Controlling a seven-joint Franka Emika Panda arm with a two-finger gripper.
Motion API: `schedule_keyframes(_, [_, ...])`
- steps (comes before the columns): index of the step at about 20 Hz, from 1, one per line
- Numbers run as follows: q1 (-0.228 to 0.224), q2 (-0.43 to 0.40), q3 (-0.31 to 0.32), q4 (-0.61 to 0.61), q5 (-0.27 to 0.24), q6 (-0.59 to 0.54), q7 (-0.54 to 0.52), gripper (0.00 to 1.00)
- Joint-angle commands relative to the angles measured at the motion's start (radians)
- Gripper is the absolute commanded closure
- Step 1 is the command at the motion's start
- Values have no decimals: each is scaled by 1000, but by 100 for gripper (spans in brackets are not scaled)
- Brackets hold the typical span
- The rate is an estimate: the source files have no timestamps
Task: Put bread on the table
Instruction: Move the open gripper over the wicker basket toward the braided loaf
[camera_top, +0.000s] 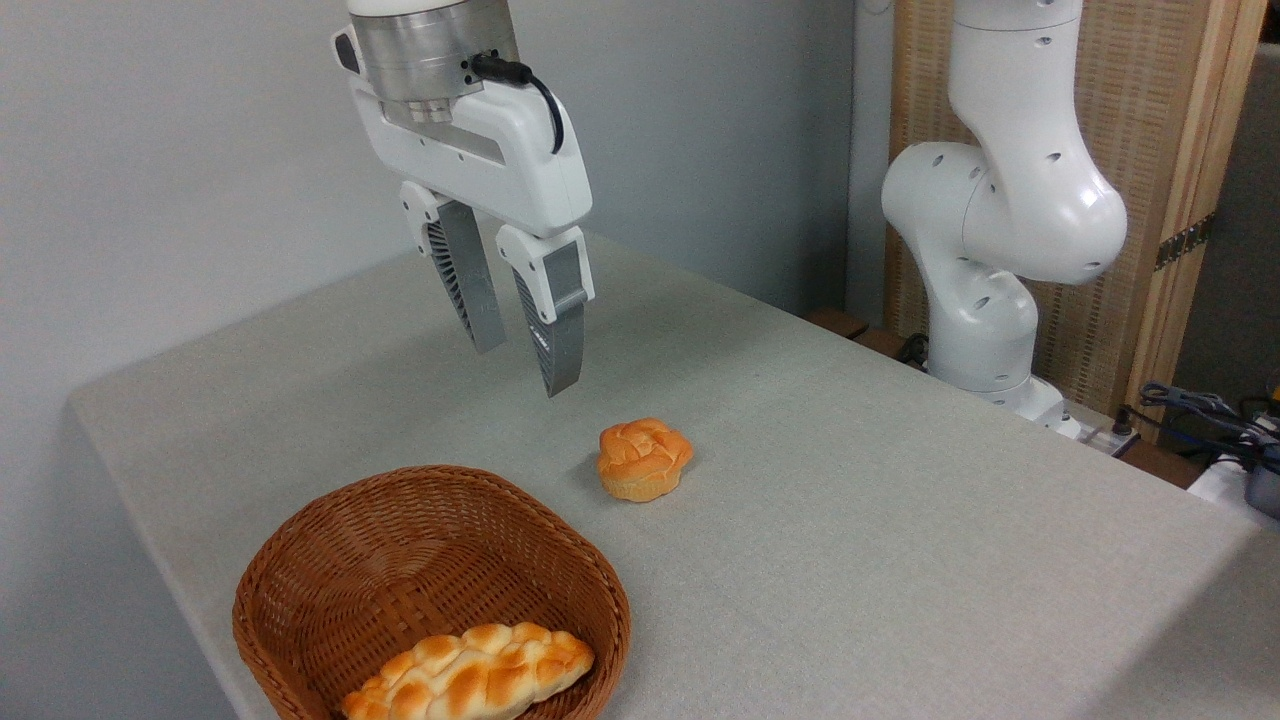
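**Bread still in the basket, gripper nowhere near it**

Bread is the long braided loaf lying at the bottom edge of the frame, inside the brown wicker basket at lower left. Its right end leans against the basket's right wall; the left end is cut off by the frame edge, so I can't see how it finishes.

Handling guess: it looks light and a bit squishy, like foam fake food or a soft roll. The bumpy crust should give the fingers something to bite on, so I doubt it's slippery. Probably not fragile, but a hard squeeze might dent it.

Long axis runs from lower left up to the right, tilted slightly since the right end sits higher on the basket wall. I'd grab across the narrow width, around the middle of the braid, so it hangs balanced. Fingers need to line up crosswise to that axis, and the basket rim is close on the right side, so there's not tons of room.

Gripper hangs in the upper middle of the frame, above the table, fingers spread apart with nothing between them. It's well apart from the loaf.

Small round bun sits on the cloth mid-frame, just past the basket. Not the target.
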Motion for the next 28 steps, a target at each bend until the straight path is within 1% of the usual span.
schedule_keyframes(1, [1,7,13,11,0,14,1,0])
schedule_keyframes(9, [1,13,16,11,4,27,4,0])
schedule_keyframes(12, [1,29,13,-8,9,85,4,0])
schedule_keyframes(18, [4,39,16,-129,13,364,14,0])
schedule_keyframes(19, [4,42,16,-137,13,384,23,0])
schedule_keyframes(21, [8,61,17,-158,15,439,77,0])
schedule_keyframes(23, [8,76,16,-187,54,479,80,0])
schedule_keyframes(24, [10,79,16,-193,62,490,82,0])
schedule_keyframes(25, [22,94,16,-209,70,516,82,0])
schedule_keyframes(28, [24,117,8,-229,76,556,82,0])
